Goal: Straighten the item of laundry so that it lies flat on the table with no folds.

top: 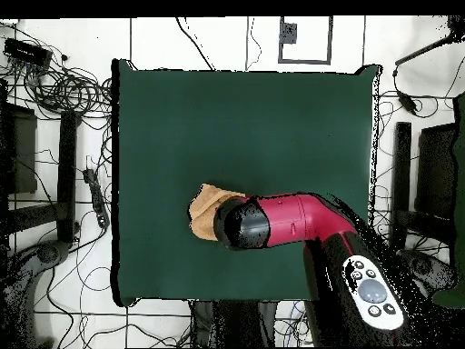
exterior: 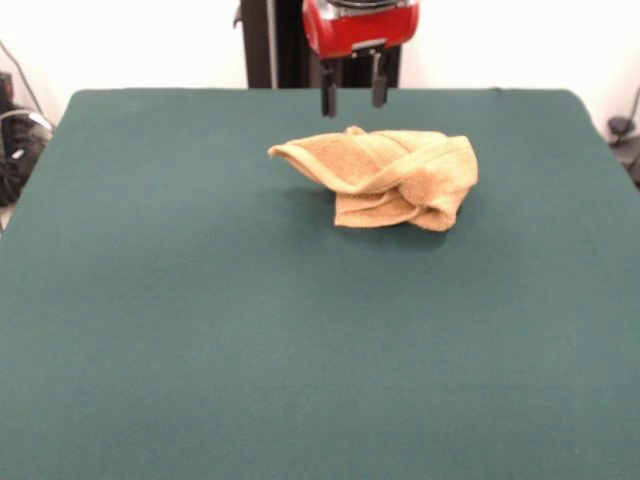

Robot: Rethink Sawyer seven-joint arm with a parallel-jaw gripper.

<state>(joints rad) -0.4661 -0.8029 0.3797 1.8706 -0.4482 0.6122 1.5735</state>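
Note:
The mustard-tan towel [exterior: 390,178] lies crumpled and folded over itself on the dark green table [exterior: 250,330], toward its far middle. One corner sticks out to the left. My gripper [exterior: 353,100] hangs open and empty above the towel's far edge, its two dark fingers [exterior: 328,96] apart and clear of the cloth. In the overhead view the red arm [top: 291,220] covers most of the towel [top: 205,209], and the gripper is hidden beneath the arm's head.
The robot's black pedestal [exterior: 270,45] stands behind the table's far edge. Cables and stands [top: 54,91] lie on the floor around the table.

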